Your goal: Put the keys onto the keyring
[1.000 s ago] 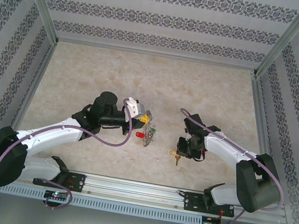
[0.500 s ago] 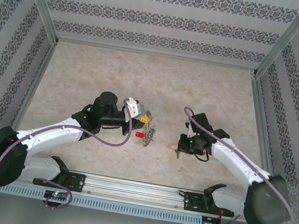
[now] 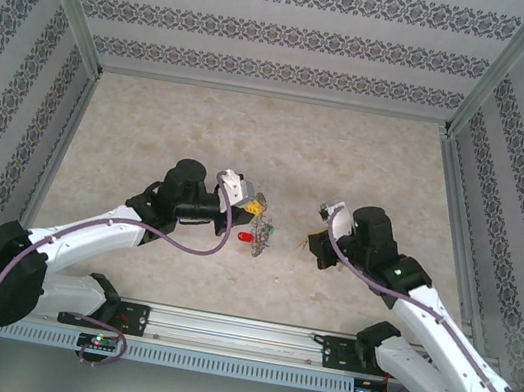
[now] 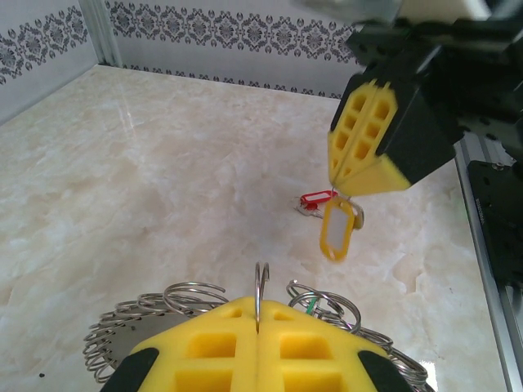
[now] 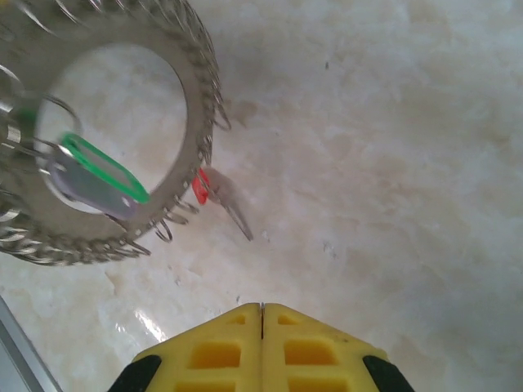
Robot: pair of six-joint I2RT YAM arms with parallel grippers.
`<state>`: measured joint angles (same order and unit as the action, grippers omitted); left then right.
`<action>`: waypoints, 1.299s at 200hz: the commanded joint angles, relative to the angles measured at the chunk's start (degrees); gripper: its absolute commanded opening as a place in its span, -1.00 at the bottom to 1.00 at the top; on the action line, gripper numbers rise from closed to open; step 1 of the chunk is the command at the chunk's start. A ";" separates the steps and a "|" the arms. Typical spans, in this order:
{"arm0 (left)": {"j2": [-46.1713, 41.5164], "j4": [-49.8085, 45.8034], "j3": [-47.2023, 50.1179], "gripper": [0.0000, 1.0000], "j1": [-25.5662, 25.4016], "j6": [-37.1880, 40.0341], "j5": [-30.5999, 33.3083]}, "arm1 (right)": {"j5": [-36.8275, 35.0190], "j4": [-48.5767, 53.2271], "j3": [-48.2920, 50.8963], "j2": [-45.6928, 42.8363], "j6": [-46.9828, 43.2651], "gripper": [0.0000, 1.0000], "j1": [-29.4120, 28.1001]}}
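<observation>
Nearest the arm bases, the red key (image 3: 245, 239) lay flat on the marble-patterned bench (image 3: 143, 124), on the near side of the keyring and close by its rim. A little farther in, the left hand (image 3: 249, 204) was clamped shut on the keyring (image 3: 259, 216). Its wrist view showed the yellow fingers (image 4: 204, 343) pinched together on one upright wire link of the rim, with more silvery links fanning out on either side. The ring seemed lifted off the bench, its face turned toward the right arm. In the right wrist view a green tag (image 5: 105, 169) and a lilac key (image 5: 78, 186) hung across its open middle. Level with the ring and well apart to the right, the right hand (image 3: 319, 239) was closed too. It gripped the yellow key (image 4: 338, 230) by its top, so that the tag dangled below the fingertips, above the bench. Beyond both hands the bench ran back to the patterned walls (image 3: 271, 30).
</observation>
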<state>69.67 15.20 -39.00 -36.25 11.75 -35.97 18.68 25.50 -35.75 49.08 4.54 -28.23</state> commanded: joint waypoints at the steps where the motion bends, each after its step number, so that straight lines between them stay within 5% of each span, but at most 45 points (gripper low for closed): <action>1: -0.99 0.22 -2.14 -1.00 0.65 1.01 -1.43 | 7.06 0.65 -0.75 5.35 2.34 -1.00 0.72; 35: -0.64 0.25 -2.14 -1.00 0.63 0.93 -2.33 | 11.25 -7.06 0.73 5.34 2.13 -1.00 -0.74; 120: 2.33 2.90 -2.57 -1.00 0.53 -0.94 -8.04 | 0.03 -13.32 0.69 -5.81 -20.13 -1.00 -7.17; 191: 4.03 1.60 -3.93 -1.00 0.56 -1.04 -8.92 | 10.59 -15.63 -3.98 0.34 -20.37 -1.00 -7.42; 260: 4.62 1.54 -4.33 -1.00 0.57 -1.03 -9.01 | 8.68 -18.87 -4.77 3.10 -19.86 -1.00 -9.09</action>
<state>74.22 14.50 -40.88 -36.25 11.33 -43.31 27.49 9.67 -38.54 51.59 -14.98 -36.21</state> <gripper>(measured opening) 0.058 0.061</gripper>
